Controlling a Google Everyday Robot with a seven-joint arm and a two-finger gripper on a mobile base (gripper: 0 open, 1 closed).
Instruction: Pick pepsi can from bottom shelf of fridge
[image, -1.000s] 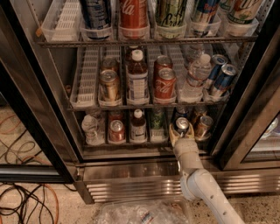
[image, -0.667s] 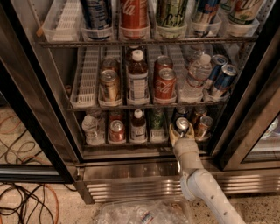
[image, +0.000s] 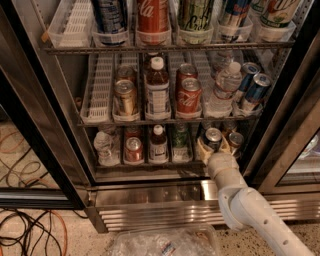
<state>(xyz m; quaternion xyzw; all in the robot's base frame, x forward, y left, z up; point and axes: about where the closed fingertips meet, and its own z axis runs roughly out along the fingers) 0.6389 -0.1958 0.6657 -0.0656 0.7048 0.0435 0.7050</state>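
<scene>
The fridge (image: 165, 210) stands open in front of me, with wire racks above a louvred steel base. The pepsi can (image: 213, 135), dark with a silver top, is held just above a right-hand lane of the bottom shelf (image: 150, 165). My gripper (image: 213, 146) reaches in from the lower right on its white arm. Its tan fingers (image: 202, 148) hug the can on both sides, shut on it. A copper-brown can (image: 235, 140) stands just to the right of the gripper.
The bottom shelf holds a clear bottle (image: 103, 146), a red can (image: 133, 148), a brown bottle (image: 158, 144) and a green can (image: 180, 137). The rack above holds Coca-Cola cans (image: 189, 95). The door frame (image: 280, 145) is close on the right. A plastic bag (image: 165, 242) and cables (image: 30, 230) lie on the floor.
My gripper and the pepsi can between its fingers have shifted slightly right and up. The other drinks have not moved.
</scene>
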